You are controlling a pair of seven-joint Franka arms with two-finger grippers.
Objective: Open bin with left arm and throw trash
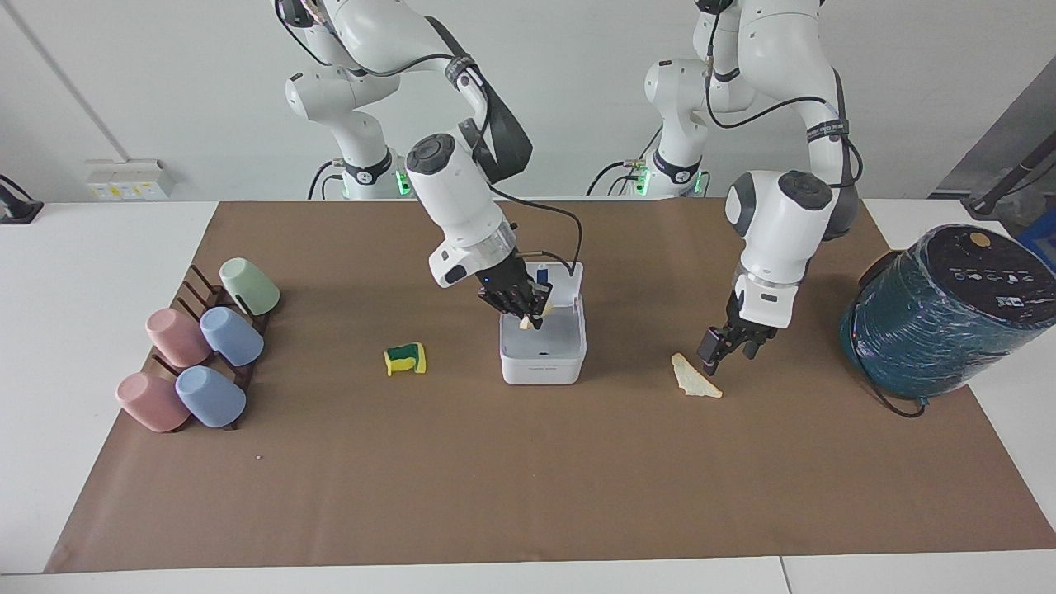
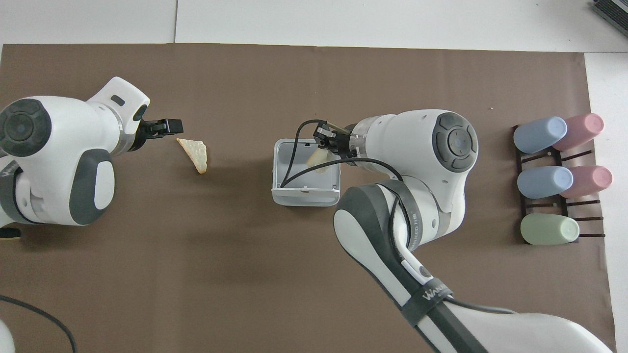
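Note:
The white bin (image 1: 543, 361) stands mid-table with its lid (image 1: 559, 279) up; it also shows in the overhead view (image 2: 305, 196). My right gripper (image 1: 526, 316) is shut on a cream wedge (image 1: 536, 314) and holds it over the open bin, as the overhead view shows too (image 2: 319, 159). My left gripper (image 1: 726, 356) is open and low, just beside the second cream wedge (image 1: 695, 377) (image 2: 194, 153) that lies on the mat toward the left arm's end. The yellow-and-green sponge (image 1: 405, 359) lies beside the bin toward the right arm's end; the right arm hides it in the overhead view.
A rack of pastel cups (image 1: 198, 355) sits at the right arm's end of the brown mat (image 1: 528, 478). A big teal-wrapped cylinder (image 1: 940, 318) stands at the left arm's end.

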